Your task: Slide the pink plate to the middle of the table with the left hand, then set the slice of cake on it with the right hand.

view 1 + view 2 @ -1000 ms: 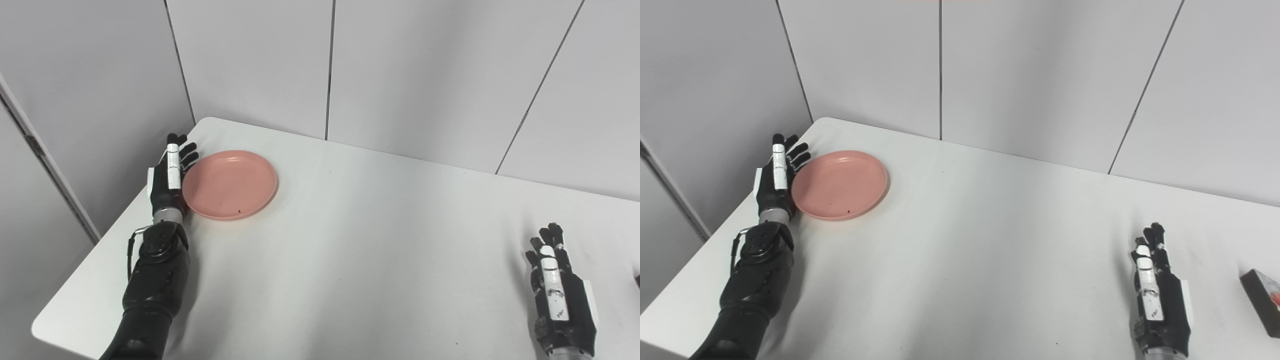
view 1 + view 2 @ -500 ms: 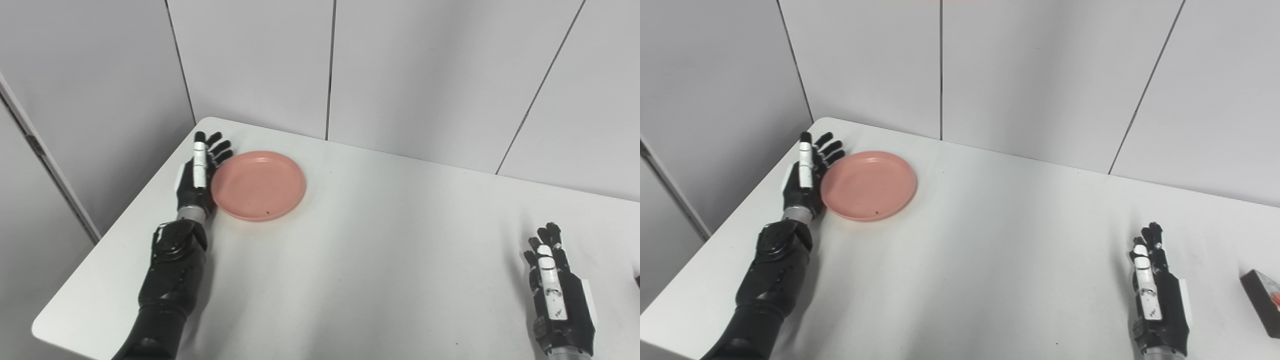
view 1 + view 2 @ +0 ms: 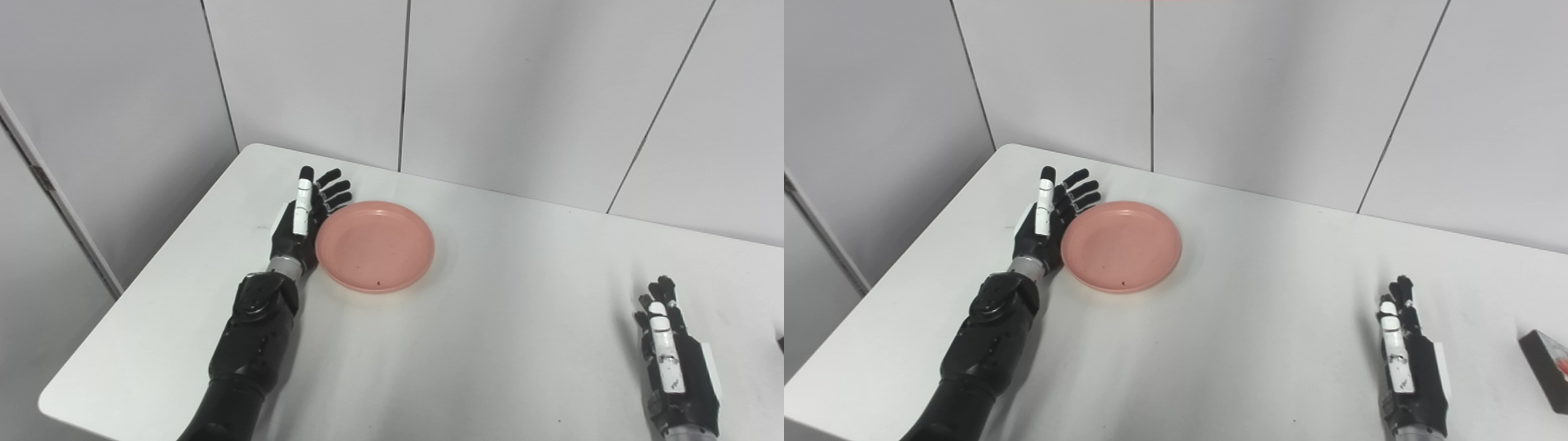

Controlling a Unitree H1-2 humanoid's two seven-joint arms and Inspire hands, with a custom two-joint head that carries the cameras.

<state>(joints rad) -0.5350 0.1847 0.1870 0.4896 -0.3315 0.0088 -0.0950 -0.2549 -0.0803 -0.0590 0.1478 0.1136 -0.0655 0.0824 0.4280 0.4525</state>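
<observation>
Pink plate (image 3: 375, 246) bears no legible writing, seemingly.

Plate (image 3: 375, 246) right of left hand (image 3: 300, 226)

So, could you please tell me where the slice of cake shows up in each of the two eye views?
Left eye view: only a dark sliver at the right edge, level with the right hand; too little shows to call it the cake.
Right eye view: the slice of cake lies at the right edge, cut off by the frame, to the right of that hand.
Shared landmark: the pink plate beside the left hand.
</observation>
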